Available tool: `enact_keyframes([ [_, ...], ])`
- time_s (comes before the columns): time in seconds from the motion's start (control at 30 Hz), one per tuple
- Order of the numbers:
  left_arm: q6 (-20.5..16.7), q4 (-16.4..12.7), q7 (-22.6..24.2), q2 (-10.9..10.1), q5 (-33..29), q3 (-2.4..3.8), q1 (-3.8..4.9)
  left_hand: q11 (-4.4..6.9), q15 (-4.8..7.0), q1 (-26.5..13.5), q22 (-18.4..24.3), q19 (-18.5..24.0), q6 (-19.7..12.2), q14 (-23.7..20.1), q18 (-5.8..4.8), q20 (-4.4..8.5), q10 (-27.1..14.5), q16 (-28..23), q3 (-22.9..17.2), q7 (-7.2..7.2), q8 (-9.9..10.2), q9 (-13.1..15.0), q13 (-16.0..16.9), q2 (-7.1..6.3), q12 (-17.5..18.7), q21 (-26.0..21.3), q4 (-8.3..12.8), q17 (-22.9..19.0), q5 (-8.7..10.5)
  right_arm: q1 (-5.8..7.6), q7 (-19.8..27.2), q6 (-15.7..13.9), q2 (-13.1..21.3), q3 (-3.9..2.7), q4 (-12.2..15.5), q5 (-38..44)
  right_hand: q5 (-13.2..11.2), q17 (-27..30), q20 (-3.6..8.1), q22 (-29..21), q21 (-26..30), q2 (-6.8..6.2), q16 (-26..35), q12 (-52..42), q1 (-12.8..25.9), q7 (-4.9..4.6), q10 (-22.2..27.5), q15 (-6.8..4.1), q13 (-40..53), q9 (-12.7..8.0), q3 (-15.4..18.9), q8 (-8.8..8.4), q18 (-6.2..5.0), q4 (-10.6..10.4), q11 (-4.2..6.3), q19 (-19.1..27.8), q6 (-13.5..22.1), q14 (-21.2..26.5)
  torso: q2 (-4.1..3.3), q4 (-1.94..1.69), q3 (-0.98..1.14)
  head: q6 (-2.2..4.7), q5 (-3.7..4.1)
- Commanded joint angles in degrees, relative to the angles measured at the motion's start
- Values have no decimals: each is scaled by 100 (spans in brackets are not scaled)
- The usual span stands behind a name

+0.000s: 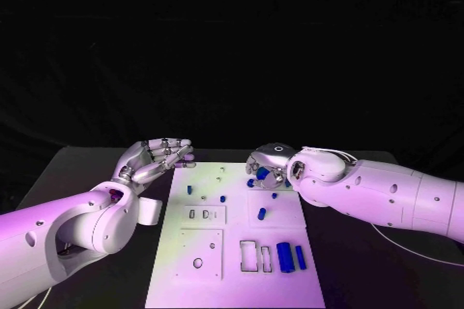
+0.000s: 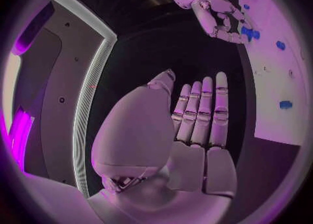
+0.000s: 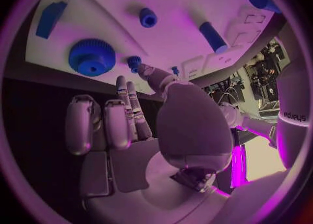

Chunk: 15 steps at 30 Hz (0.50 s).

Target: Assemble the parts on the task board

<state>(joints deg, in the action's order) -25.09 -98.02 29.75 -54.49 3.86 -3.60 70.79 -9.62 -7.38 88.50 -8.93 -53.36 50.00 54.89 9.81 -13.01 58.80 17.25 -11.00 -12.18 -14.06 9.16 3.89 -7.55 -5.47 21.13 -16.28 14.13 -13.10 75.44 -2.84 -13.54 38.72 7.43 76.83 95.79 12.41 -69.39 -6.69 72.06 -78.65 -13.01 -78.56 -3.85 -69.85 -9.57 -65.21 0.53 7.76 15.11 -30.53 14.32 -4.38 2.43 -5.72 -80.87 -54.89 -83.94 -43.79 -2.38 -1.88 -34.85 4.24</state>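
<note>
While both arms reach in over the black bench, the white task board lies flat in the middle between them. Left hand hovers just off the board's far-left corner, palm facing in, fingers loosely curled and side by side, holding nothing. Right hand is at the board's far-right part, fingers extended toward small blue parts; whether it pinches one I cannot tell, since the thumb tip sits right beside a small blue peg. Near it on the board: a blue gear, a blue cylinder and a short blue knob. Toward the robot, two long blue blocks lie approx. side by side, next to rectangular slots.
</note>
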Motion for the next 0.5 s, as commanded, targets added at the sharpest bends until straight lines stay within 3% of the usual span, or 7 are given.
enact_keyframes([
  [0.03, 101, -6, 2, -2, -37, 6, 13, -2, 6, 16, -5, -42, 16, 24, 72, 0, 39, -5, -29, -9, 21, 6, -9, -53, 21, 25, 11, 8, 30, -14, -24, 160, -36, 3, -25, 131, -22, -28, -5, 43, -38, 22, -37, -42, -63, 47, -32, 32, 14, 10, -12, 7, 85, -24, 15, -40, 12, -264, -33, 0, 3, 14, -10],
  [0.3, 114, 7, -12, 5, -45, 6, 18, -5, 5, 16, -7, -47, 12, 21, 71, 2, 35, -8, -32, -14, 24, 5, -9, -54, 28, 31, 12, 11, 30, -43, -6, 219, -109, 11, -124, 132, -24, -126, -2, 260, -186, 72, -130, -75, -105, 55, -149, 22, 51, 58, -105, 44, 119, -43, 32, -108, -46, -274, -67, -11, 0, 12, -8],
  [0.5, 121, 17, -24, 5, -46, 6, 19, -6, 4, 16, -8, -49, 11, 20, 70, 3, 34, -9, -34, -16, 26, 5, -10, -54, 31, 33, 12, 12, 31, -66, 4, 232, -125, 14, -153, 130, -27, -163, 14, 469, -324, 132, -176, -121, -152, 89, -295, -6, 90, 116, -199, 115, 155, -51, 71, -191, -163, -275, -84, 3, -2, 7, -24],
])
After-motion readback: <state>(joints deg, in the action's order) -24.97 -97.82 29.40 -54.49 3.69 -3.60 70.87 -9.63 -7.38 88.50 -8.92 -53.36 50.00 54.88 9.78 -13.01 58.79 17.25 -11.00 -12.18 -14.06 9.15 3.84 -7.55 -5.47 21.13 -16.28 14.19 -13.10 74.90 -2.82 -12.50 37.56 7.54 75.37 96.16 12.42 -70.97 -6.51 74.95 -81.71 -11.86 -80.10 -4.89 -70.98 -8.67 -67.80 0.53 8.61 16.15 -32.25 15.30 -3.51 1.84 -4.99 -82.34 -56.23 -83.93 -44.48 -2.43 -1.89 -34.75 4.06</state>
